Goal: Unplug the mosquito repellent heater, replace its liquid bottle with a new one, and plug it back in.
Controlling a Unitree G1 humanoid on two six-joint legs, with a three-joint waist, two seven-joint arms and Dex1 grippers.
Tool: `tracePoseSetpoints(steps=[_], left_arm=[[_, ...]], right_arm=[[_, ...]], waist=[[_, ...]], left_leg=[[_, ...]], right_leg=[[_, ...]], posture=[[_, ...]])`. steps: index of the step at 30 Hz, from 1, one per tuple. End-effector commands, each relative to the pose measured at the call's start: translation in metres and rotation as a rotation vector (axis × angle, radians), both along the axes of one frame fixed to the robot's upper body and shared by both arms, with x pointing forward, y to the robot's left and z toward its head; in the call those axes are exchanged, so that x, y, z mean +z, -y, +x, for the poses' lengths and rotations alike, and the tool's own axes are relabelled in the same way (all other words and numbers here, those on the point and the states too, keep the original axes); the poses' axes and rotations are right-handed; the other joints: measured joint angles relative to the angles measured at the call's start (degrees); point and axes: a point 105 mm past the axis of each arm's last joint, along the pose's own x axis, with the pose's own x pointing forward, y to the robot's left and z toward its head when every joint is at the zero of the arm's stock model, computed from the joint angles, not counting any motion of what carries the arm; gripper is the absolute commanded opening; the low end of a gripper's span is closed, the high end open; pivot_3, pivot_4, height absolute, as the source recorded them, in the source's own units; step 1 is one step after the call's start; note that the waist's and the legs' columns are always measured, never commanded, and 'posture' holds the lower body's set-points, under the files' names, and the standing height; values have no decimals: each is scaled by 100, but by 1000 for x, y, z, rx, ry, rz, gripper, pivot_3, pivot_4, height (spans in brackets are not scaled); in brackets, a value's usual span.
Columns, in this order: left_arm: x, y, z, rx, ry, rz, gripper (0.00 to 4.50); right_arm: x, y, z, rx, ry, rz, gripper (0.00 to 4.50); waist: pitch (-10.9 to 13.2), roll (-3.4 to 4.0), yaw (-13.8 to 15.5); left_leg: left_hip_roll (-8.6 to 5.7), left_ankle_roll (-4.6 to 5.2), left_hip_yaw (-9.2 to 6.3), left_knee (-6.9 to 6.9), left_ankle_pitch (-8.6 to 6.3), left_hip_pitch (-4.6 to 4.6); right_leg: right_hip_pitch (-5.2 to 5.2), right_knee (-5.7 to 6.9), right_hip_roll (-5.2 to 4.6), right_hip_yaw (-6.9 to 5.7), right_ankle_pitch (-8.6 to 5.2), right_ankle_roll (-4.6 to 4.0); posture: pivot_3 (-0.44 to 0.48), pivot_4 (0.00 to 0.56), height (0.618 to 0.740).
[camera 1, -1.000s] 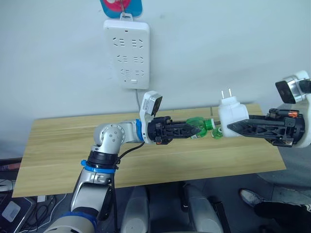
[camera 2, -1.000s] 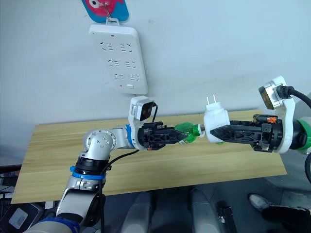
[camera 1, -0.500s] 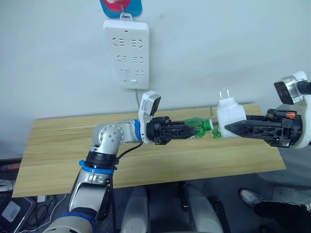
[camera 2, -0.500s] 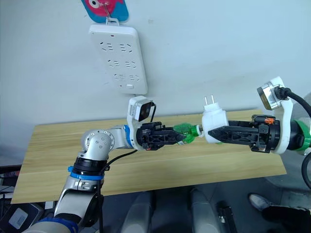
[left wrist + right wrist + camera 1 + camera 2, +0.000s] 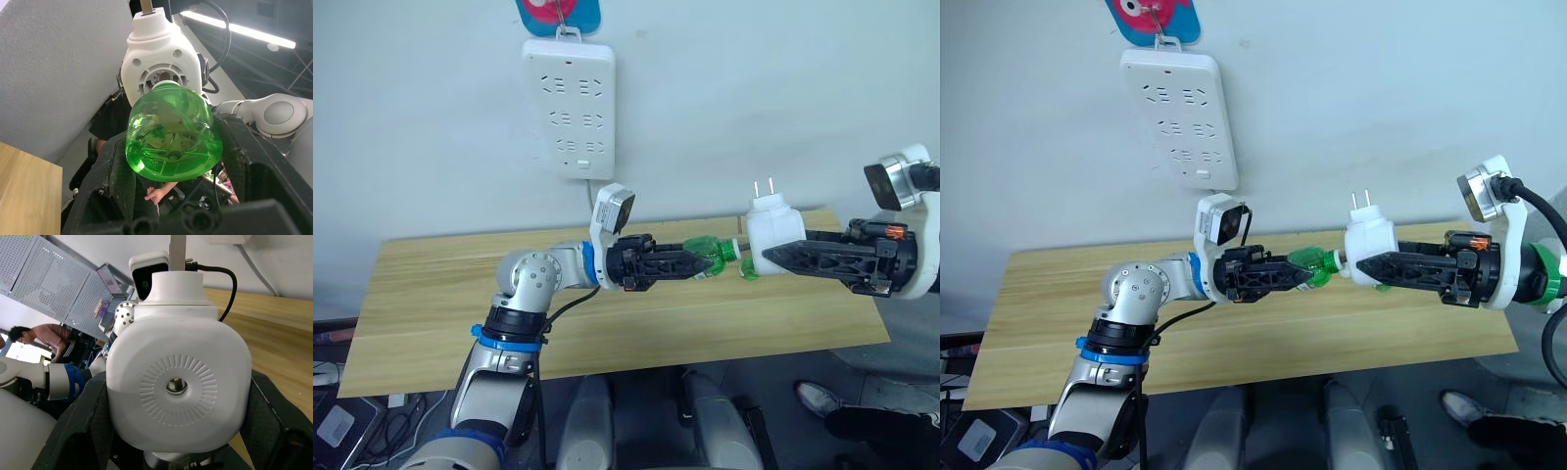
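Observation:
My left gripper (image 5: 693,264) is shut on a green liquid bottle (image 5: 709,252), held level above the wooden table (image 5: 431,294) with its neck pointing right. My right gripper (image 5: 770,258) is shut on the white mosquito repellent heater (image 5: 771,230), whose plug prongs point up. The bottle's neck is just short of the heater's underside socket, as the left wrist view shows with the bottle (image 5: 168,132) in front of the heater (image 5: 164,63). The right wrist view shows the heater's round flat top (image 5: 178,382) with its small centre hole.
A long white power strip (image 5: 568,93) hangs on the wall above the table's back edge, cord running down. Another green piece (image 5: 749,272) lies on the table under the heater. A person (image 5: 36,335) stands in the background; a shoe (image 5: 818,397) is on the floor.
My right gripper has carried the heater slightly left, closer to the bottle's neck. The left arm has shifted a little left as well.

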Motion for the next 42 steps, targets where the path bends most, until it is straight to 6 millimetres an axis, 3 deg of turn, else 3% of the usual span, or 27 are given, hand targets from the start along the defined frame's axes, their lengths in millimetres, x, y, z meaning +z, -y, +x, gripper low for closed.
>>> tracePoseSetpoints(steps=[1,9,22,35,42], left_arm=[[7,3,-9,-44,47,-1,2281],[6,-7,-7,-32,44,18,2281],[11,7,-3,-18,46,-15,2281],[16,6,5,12,32,-31,2281],[17,8,-8,-58,55,-32,2281]], right_arm=[[11,-3,-11,70,16,0,2981],[20,7,-7,39,12,1,2981],[11,-5,-5,61,19,7,2981],[6,-6,-9,62,9,-5,2981],[5,-7,-4,31,22,5,2981]], waist=[[0,0,1],[0,0,-2],[0,0,-3],[0,0,-3],[0,0,-6]], left_leg=[[0,0,0,0,0,0],[0,0,0,0,0,0],[0,0,0,0,0,0],[0,0,0,0,0,0],[0,0,0,0,0,0]], right_leg=[[0,0,0,0,0,0],[0,0,0,0,0,0],[-1,0,0,0,0,0],[-1,0,0,0,0,0],[-1,0,0,0,0,0]], posture=[[134,294,740],[134,296,740],[127,313,740],[124,320,740],[120,319,740]])
